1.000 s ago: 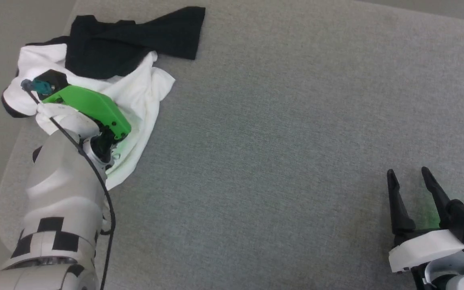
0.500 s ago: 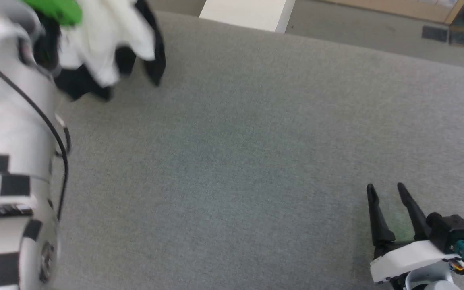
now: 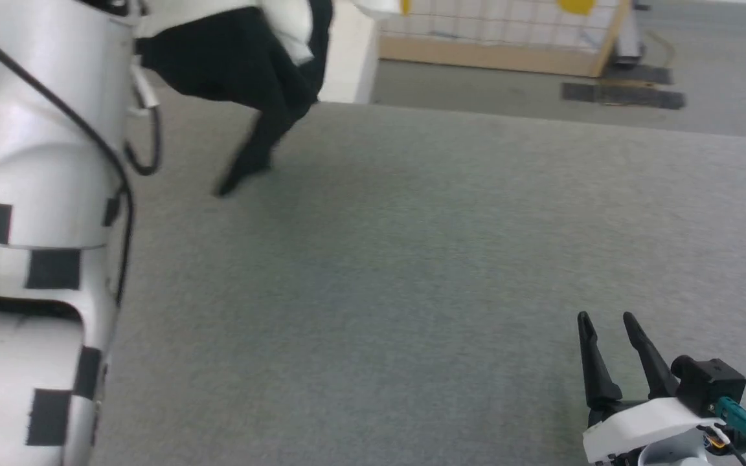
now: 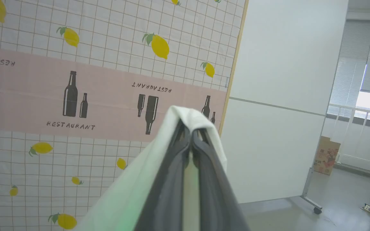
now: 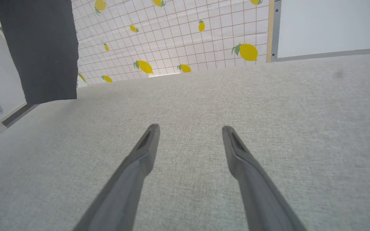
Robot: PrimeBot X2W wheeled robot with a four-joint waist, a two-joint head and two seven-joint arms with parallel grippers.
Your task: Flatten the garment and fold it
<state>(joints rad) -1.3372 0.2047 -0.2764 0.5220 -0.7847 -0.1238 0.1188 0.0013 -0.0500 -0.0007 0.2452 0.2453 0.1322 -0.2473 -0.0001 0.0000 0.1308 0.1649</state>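
White cloth over dark fingers: the left gripper (image 4: 191, 133) was clamped shut on a fold of the garment (image 4: 185, 114). The fabric was draped over its tips and fell away down one side.

- Position: the pinch was held high above the far left part of the table (image 3: 412, 259). A bunch of black and white cloth hung from it. A black tail reached down toward the table top, but blur hid whether it touched.
- Right gripper (image 3: 603, 317): low over the near right corner of the table, fingers spread wide, nothing between them, well apart from the cloth.
- Beyond the table's far edge stood a lemon-print screen (image 4: 75, 96).

Handling, my judgement:
- Soft, light and limp, with no stiffness to hold a shape. From a single pinch it hung in broad, loose folds.
- Likely to swing and bunch when set down. Not fragile and not slippery, though a thin fold could creep out of a narrow grip.
- The best second hold looked to be a free edge: a hem corner or a shoulder seam where black meets white. Two hands on one edge could then spread it flat over the table.
- A grab at the middle of the bundle would only take several layers at once.

Count:
- One garment.
- Two grippers, one holding cloth and one free.
- One table.
- One screen.
- One black sleeve clearly made out; the other was lost in the bundle.
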